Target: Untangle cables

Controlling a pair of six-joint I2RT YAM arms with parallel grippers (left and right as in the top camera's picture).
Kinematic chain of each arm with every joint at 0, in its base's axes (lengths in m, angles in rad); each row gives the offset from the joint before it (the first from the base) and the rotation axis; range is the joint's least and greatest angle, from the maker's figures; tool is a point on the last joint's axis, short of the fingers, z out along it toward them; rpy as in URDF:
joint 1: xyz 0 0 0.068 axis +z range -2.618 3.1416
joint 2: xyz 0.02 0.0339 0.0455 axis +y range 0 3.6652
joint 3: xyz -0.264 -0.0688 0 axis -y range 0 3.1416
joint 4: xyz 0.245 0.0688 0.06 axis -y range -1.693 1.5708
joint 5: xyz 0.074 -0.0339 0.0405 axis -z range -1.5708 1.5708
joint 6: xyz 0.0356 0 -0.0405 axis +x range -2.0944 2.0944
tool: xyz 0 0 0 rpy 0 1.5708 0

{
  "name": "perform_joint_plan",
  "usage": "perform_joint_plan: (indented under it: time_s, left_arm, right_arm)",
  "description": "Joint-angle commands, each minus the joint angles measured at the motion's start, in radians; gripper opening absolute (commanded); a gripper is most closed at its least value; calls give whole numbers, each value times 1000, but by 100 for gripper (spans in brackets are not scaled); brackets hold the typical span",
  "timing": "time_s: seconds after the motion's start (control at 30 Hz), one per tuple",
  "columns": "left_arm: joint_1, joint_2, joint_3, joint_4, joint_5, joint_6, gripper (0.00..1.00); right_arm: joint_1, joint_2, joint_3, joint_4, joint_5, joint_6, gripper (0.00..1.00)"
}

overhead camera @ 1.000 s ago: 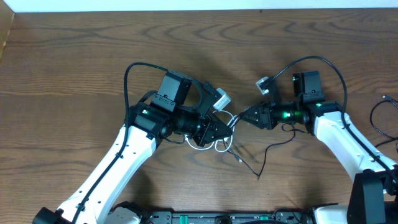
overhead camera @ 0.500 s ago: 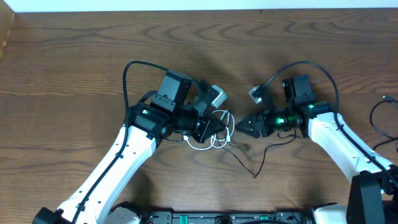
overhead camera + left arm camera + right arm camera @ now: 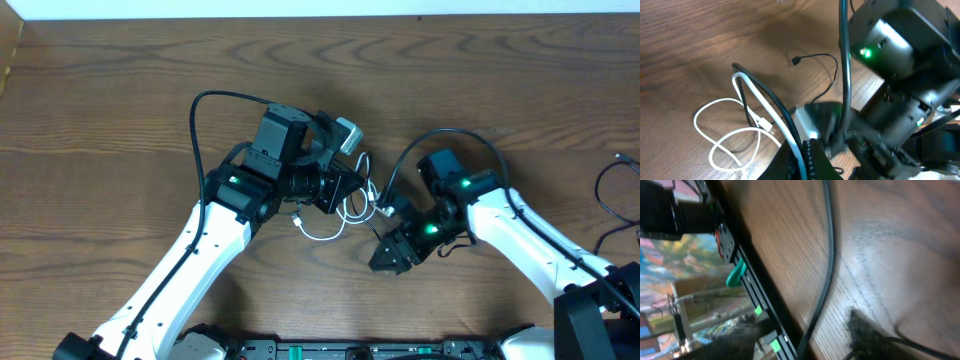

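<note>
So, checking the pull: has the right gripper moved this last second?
Yes. The right gripper swung down the overhead view, toward the near edge of the table.

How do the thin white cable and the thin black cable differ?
The thin white cable lies in rounded loops; the thin black cable makes one open arc. The white cable stands out on the brown wooden table; the black cable is harder to see. Both run side by side to the left fingers.

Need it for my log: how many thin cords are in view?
2. The white cord loops on the table from the left tool; the black cord lies beside it, possibly partly hidden.
</note>
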Motion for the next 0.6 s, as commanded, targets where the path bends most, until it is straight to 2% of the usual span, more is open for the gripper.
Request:
perform_joint_plan:
  time_s: [0.0,0.03,0.1,0.17,0.2,0.27,0.33,0.57]
  left_arm:
    - [0,6,13,3,-10,-16,7]
    - [2,6,13,3,-14,-16,8]
    - [15,6,13,-2,-24,-16,7]
    - [38,6,13,-27,-25,-16,8]
    - [55,6,13,-54,-29,-15,8]
    - [77,6,13,-93,-63,-15,7]
    - [107,6,13,-140,-118,-15,8]
    - [174,6,13,-179,-167,-14,8]
  right_arm:
    - [45,1,2,14,13,-22,4]
    - [47,1,2,16,31,-21,1]
    - [47,1,2,27,225,94,1]
    - [46,1,2,34,496,270,1]
    - [46,1,2,29,708,417,1]
    - [46,1,2,14,906,587,1]
    - [43,1,2,18,968,661,1]
    - [-3,1,2,27,1003,735,1]
